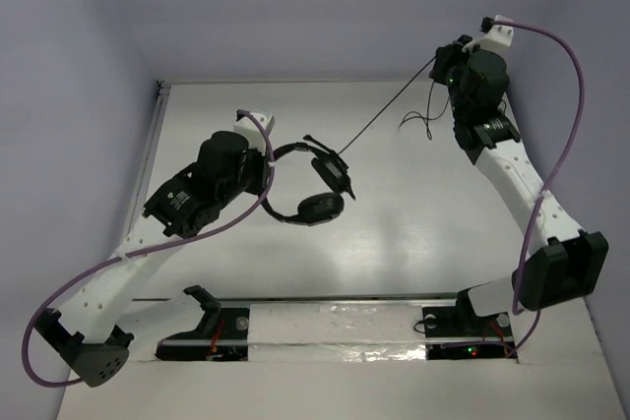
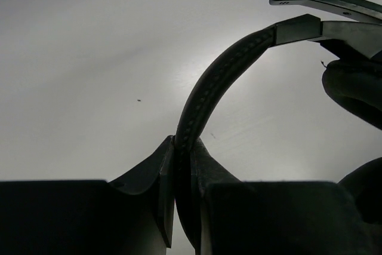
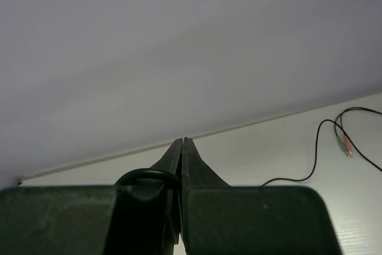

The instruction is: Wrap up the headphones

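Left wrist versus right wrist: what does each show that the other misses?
Left wrist only: the left gripper shut on the headband, with an earcup at the right edge. Right wrist only: the right gripper shut on the cable, which loops beside its fingers, more cable and two plugs lying on the table, and the wall behind. Both: their own arm's closed fingers and the white table.
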You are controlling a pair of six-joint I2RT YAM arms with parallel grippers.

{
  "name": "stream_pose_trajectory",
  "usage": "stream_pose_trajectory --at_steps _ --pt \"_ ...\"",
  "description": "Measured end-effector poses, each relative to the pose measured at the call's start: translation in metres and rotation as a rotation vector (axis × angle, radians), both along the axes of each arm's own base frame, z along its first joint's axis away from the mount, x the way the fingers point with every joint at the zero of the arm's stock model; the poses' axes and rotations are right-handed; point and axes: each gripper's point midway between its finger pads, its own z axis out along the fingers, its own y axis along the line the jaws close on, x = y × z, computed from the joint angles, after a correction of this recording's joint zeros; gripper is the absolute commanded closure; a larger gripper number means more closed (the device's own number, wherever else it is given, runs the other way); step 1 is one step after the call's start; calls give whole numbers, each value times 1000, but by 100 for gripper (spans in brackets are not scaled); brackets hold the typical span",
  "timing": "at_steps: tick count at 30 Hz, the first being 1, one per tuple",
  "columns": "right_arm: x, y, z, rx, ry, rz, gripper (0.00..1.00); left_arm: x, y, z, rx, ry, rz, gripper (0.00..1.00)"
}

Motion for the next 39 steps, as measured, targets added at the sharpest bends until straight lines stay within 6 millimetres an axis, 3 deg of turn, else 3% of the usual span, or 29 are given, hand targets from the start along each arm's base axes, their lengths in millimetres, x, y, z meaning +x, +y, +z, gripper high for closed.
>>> stream_pose_trajectory --at_steps 4,7,10,14,18,19,22,26,28,31,36,39 --pt "23 8 -7 -4 19 10 100 -14 -11 6 -56 -13 -94 100" --pt "27 3 -20 1 46 -21 100 -14 -4 26 -59 -45 -68 100" --pt "26 -5 -17 18 35 -50 100 -9 0 34 -50 -67 -35 100" --pt "16 0 18 42 -67 -2 100 -8 -16 6 -8 -9 -83 100" --pt "2 22 78 61 -200 133 100 -21 -62 -27 32 53 -231 100" --pt "-1 28 95 67 -237 172 100 -24 -74 -30 30 49 -261 100" --pt "-9 43 117 73 -288 262 100 -34 -98 -29 3 24 -341 100" --pt "-7 53 119 78 -292 314 100 -38 -101 -10 -42 -37 -364 100" --pt "-1 51 109 83 -275 299 100 -41 -95 3 -70 -74 -363 100" --pt "9 48 67 94 -207 266 100 -51 -83 33 -137 -143 -369 100" --pt "19 47 -58 124 30 243 100 -55 -62 99 -248 -255 -329 100" --pt "10 57 -115 145 144 294 100 -51 -53 138 -336 -318 -284 100"
